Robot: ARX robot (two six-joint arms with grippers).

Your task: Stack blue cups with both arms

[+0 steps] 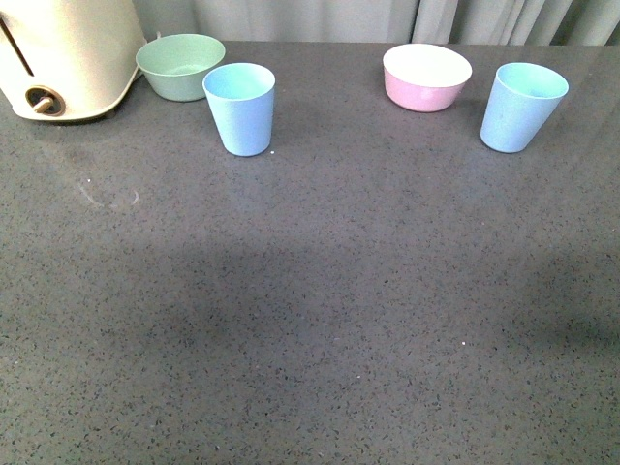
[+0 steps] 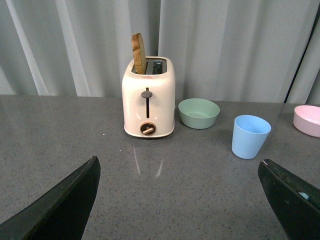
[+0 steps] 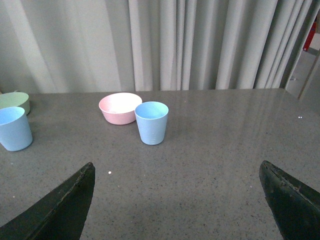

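Observation:
Two light blue cups stand upright and apart at the back of the grey table. One blue cup (image 1: 239, 108) is left of centre, in front of the green bowl; the left wrist view shows it as the cup (image 2: 250, 136). The other blue cup (image 1: 521, 107) stands at the right beside the pink bowl, and the right wrist view has it as the cup (image 3: 151, 122). Neither arm shows in the front view. My left gripper (image 2: 180, 167) is open over bare table, well short of its cup. My right gripper (image 3: 177, 170) is open too, with nothing between its fingers.
A cream toaster (image 1: 68, 53) with a slice of toast (image 2: 139, 53) sits at the back left. A green bowl (image 1: 179, 66) stands beside it and a pink bowl (image 1: 426, 77) at the back right. Grey curtains hang behind the table (image 1: 310, 320).

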